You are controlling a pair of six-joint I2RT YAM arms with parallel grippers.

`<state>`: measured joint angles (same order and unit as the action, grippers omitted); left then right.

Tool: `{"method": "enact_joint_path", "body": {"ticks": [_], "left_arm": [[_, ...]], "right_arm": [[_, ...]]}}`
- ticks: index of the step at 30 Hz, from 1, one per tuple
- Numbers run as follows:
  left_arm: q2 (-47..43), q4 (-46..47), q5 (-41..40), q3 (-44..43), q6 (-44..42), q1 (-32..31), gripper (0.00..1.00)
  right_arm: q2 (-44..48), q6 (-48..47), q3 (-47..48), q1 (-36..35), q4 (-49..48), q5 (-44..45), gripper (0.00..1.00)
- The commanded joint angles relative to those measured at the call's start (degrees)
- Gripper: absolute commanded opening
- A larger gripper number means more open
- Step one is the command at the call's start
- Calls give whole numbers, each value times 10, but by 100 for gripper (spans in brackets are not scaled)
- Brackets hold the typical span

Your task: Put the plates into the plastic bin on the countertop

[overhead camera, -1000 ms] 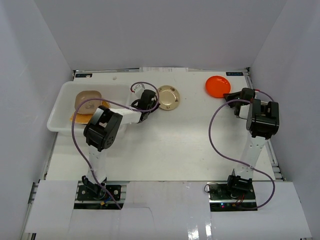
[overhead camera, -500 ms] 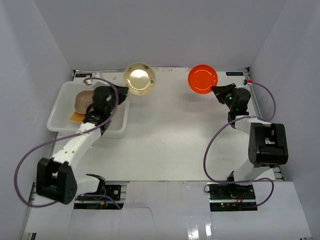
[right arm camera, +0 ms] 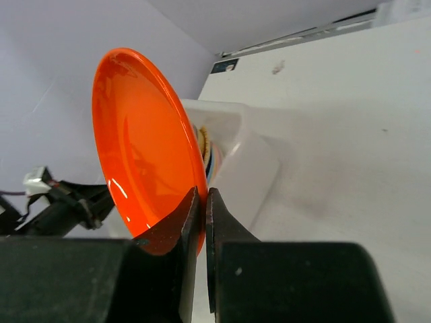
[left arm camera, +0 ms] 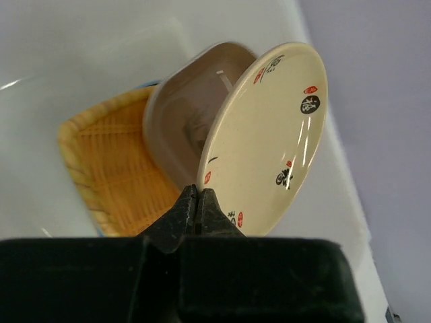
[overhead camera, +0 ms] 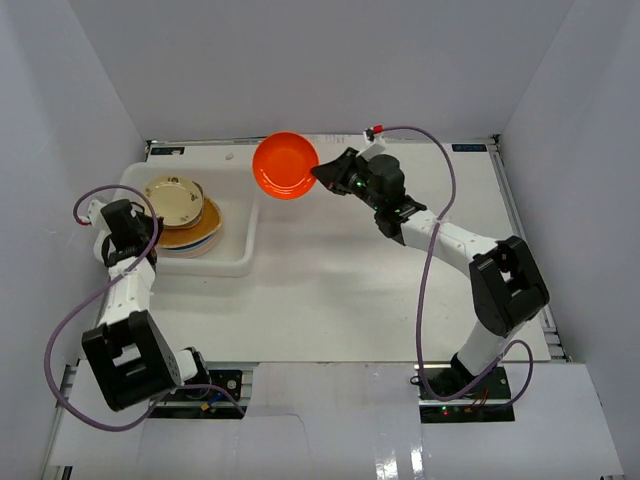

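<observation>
left gripper is pinched tight on the rim of the cream plate, which leans tilted against the brown rounded-square dish and the orange woven plate, all stacked in the plastic bin. right gripper is clamped on the edge of the orange-red plate, held roughly flat in the air just by the bin's far right corner, not over the stack yet. risks as i see them: both holds are thin rim pinches, so either plate can pivot or slip from the fingers if an arm jerks. the cream plate is leaning, not flat, so if it's let go like this it likely slides off the stack or shoves it sideways. the orange-red plate comes in nearly flat. released too early or too high, it clips the bin rim and rolls out onto the countertop, or lands edge-first on the dishes. bigger worry is both arms working the same bin: if the right one goes in before the left backs out, plate hits plate or wrist. the left arm's purple cable loops loose beside it, can't tell if it snags.
</observation>
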<state>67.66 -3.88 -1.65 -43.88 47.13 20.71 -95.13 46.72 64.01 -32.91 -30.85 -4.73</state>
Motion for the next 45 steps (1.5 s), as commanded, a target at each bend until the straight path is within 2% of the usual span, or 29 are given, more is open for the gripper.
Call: {"method": "enact_joint_path", "body": {"ticks": [1, 3, 4, 5, 7, 8, 9, 11, 15, 20, 23, 26, 30, 31, 32, 34, 35, 36, 38, 40, 43, 45], "left_arm": [[42, 9, 49, 0, 0, 20, 0], [57, -8, 46, -10, -4, 20, 0], [54, -11, 43, -15, -4, 21, 5], [47, -13, 42, -16, -9, 21, 33], [10, -17, 46, -19, -13, 21, 59], [-5, -15, 48, -17, -12, 21, 79], [-21, -14, 53, -17, -12, 21, 89], [-66, -14, 59, -19, -12, 21, 93], [-105, -9, 96, -58, -39, 5, 98], [-96, -21, 220, -151, -68, -46, 98], [-89, -27, 277, -174, -79, -75, 98], [-84, -26, 311, -182, -75, -92, 98], [-78, -24, 307, -177, -71, -97, 98], [-79, -24, 307, -176, -69, -97, 98], [-78, -24, 307, -176, -68, -97, 98], [-83, -22, 309, -181, -62, -98, 98], [-84, -19, 311, -183, -57, -99, 98], [-86, -16, 316, -185, -54, -102, 98], [-88, -13, 321, -192, -49, -106, 98], [-96, -12, 328, -195, -44, -111, 98], [-108, -13, 342, -198, -37, -113, 98], [-117, -12, 355, -197, -28, -114, 98]], "right_arm": [[-34, -50, 87, -45, 35, 40, 8], [-67, -60, 144, -78, 61, 44, 8], [-80, -72, 167, -87, 71, 54, 8], [-93, -79, 189, -107, 82, 73, 8], [-137, -92, 257, -124, 110, 84, 8], [-169, -94, 281, -138, 118, 92, 8], [-185, -94, 305, -144, 126, 96, 8], [-218, -95, 376, -160, 150, 105, 8], [-319, -91, 493, -179, 187, 115, 8], [-433, -74, 636, -211, 194, 141, 8], [-491, -48, 704, -225, 185, 164, 8], [-513, -12, 708, -233, 160, 195, 8], [-535, 22, 722, -240, 128, 201, 8], [-538, 28, 725, -241, 127, 197, 11], [-536, 28, 726, -242, 127, 197, 19], [-530, 21, 719, -242, 120, 188, 41], [-517, 9, 716, -242, 119, 184, 57], [-509, 2, 710, -243, 117, 183, 63], [-474, -10, 673, -242, 103, 174, 72], [-446, -24, 628, -243, 91, 164, 76], [-378, -52, 561, -241, 72, 154, 78], [-320, -81, 476, -241, 47, 141, 80]]}}
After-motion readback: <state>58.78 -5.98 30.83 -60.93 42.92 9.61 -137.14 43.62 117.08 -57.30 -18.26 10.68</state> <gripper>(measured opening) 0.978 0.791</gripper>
